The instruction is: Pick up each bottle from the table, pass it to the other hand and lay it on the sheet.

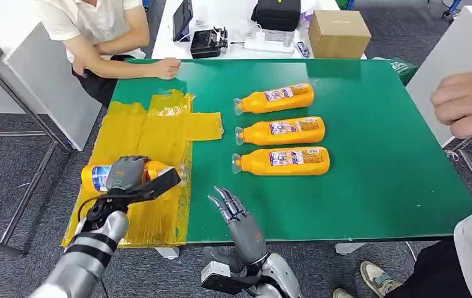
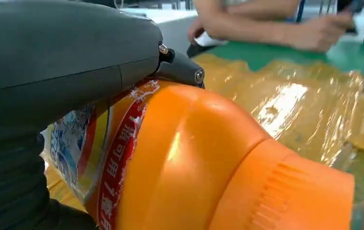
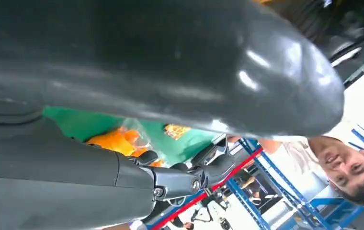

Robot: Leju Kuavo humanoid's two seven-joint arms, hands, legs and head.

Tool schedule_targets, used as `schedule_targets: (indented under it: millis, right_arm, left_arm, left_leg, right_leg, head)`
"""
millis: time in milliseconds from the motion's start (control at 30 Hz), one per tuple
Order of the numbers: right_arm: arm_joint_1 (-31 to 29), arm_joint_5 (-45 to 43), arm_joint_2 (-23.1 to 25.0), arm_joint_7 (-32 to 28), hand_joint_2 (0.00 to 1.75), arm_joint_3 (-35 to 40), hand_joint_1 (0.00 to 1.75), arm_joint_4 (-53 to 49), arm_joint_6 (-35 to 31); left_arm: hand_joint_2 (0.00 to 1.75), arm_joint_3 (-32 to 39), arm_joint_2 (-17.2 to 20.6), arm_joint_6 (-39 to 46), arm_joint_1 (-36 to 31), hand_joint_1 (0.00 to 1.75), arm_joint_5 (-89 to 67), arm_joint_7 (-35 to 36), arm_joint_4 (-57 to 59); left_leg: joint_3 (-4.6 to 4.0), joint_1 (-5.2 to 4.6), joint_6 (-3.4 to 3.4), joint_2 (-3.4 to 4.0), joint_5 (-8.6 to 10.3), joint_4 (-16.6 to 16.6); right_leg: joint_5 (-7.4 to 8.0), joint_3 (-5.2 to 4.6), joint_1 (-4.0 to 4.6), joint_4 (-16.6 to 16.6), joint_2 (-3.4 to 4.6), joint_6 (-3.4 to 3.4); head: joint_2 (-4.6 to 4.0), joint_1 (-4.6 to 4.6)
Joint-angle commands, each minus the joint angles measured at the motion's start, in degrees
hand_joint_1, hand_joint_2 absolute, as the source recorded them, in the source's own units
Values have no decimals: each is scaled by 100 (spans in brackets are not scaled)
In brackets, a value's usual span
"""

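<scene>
My left hand [image 1: 131,177] grips an orange bottle [image 1: 97,176] with a blue-and-white label, lying sideways low over the near left part of the yellow sheet [image 1: 153,130]. Close up, the bottle's shoulder and ribbed cap [image 2: 194,158] sit under my left hand's grey cover [image 2: 65,62], with the sheet [image 2: 285,100] behind; I cannot tell whether the bottle touches it. My right hand [image 1: 233,208] hangs open over the table's front edge, fingers straight and apart, holding nothing; its grey thumb [image 3: 122,72] looms in the right wrist view. Three more orange bottles [image 1: 277,98] [image 1: 283,131] [image 1: 286,161] lie in a column on the green table [image 1: 376,155].
A seated person rests a hand [image 1: 165,67] on the table's far left corner. Another person's hand [image 1: 466,102] hovers at the right edge, with a leg and shoe below. A cardboard box [image 1: 338,32] and dark devices [image 1: 208,42] stand behind the table.
</scene>
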Motion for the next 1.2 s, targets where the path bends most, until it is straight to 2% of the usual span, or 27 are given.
schedule_targets:
  millis: [33, 67, 100, 233, 267, 300, 400, 500, 733, 833, 1000, 1100, 1167, 1200]
  right_arm:
    - [-145, -272, 179, -204, 0, -69, 0, 630, 158]
    - [-161, -310, 200, -238, 0, -33, 0, 703, 151]
    - [-168, -354, 211, -260, 0, -22, 0, 740, 141]
    - [-163, -363, 217, -264, 0, -21, 0, 748, 135]
    - [-177, -383, 209, -276, 0, -17, 0, 763, 131]
    - [-201, -411, 212, -304, 0, 7, 0, 826, 101]
    - [-276, -566, 215, -445, 0, 102, 0, 1068, 22]
    - [-332, -716, 222, -593, 0, 180, 0, 1288, -58]
    - [-344, -762, 218, -619, 0, 208, 0, 1327, -86]
    - [-360, -834, 192, -621, 0, 264, 0, 1312, -87]
    - [-269, -823, 149, -575, 0, 208, 0, 1168, -96]
    - [-177, -791, 106, -539, 0, 161, 0, 1048, -119]
    - [-165, -785, 97, -541, 0, 159, 0, 1032, -117]
    - [-132, -775, 92, -530, 0, 126, 0, 999, -159]
  left_arm:
    - [175, -125, -23, -444, -1222, 175, -13, 64, 2407]
    - [175, -70, -73, -505, -1252, 56, 66, 38, 2523]
    - [175, -33, -97, -545, -1262, 45, 132, -9, 2569]
    - [175, -32, -106, -549, -1259, 45, 141, -14, 2578]
    - [175, 93, -133, -637, -1252, 5, 313, -118, 2593]
    - [175, 295, -159, -785, -1237, 0, 621, -310, 2602]
    - [175, 631, -141, -1392, -1189, 0, 1401, -943, 2594]
    - [175, 581, -47, -1790, -1123, 0, 1844, -1380, 2403]
    - [175, 469, -30, -1870, -1111, 0, 1965, -1376, 2293]
    - [175, 78, 19, -2023, -1101, 0, 2198, -1613, 2016]
    - [175, -846, 142, -1578, -581, 0, 2897, -1562, 410]
    - [175, -915, 333, -1409, -170, 0, 3496, -1516, -672]
    - [175, -917, 390, -1407, -90, 0, 3592, -1471, -866]
    - [175, -657, 361, -1276, 158, 0, 4109, -1710, -1283]
  left_leg:
    - [24, -3, -3, -5, 6, -14]
    - [19, 0, -2, 5, 2, -8]
    - [25, 0, -3, 6, 2, -12]
    - [23, -3, -1, 7, 2, -10]
    - [30, -4, -1, 9, 2, -14]
    - [26, -3, 0, 7, 1, -12]
    - [31, -4, 0, 14, 1, -15]
    - [32, -4, 0, 10, 0, -12]
    - [36, -4, -1, 6, 2, -11]
    - [42, -7, -2, 8, 5, -17]
    - [31, -4, 0, -6, 2, -6]
    - [29, -5, 0, 3, -1, -7]
    - [26, -3, -1, 6, -3, -4]
    - [18, -2, -1, 3, -2, -2]
  right_leg:
    - [1, 25, -1, -8, -15, -6]
    - [2, 18, 2, -7, -2, -4]
    - [3, 23, 1, -9, -3, -5]
    - [2, 19, -2, -6, -1, -3]
    - [2, 25, -2, -9, -3, -4]
    - [2, 22, -2, -8, -3, -2]
    - [4, 26, -2, -10, 4, -2]
    - [2, 29, -3, -7, 6, -1]
    - [4, 36, -3, -5, -1, -3]
    - [6, 39, -4, -9, -2, -4]
    - [1, 33, -2, -2, -11, -1]
    - [0, 29, -3, -3, -5, -1]
    - [-2, 27, -1, -1, -3, -3]
    - [-1, 19, -1, 2, -6, -3]
  head:
    - [0, -4]
    - [0, -7]
    - [0, -4]
    - [0, -9]
    - [0, -4]
    - [0, -4]
    - [0, -7]
    - [0, -7]
    - [0, -7]
    - [0, -4]
    - [0, -4]
    - [0, -4]
    - [0, -4]
    - [0, -4]
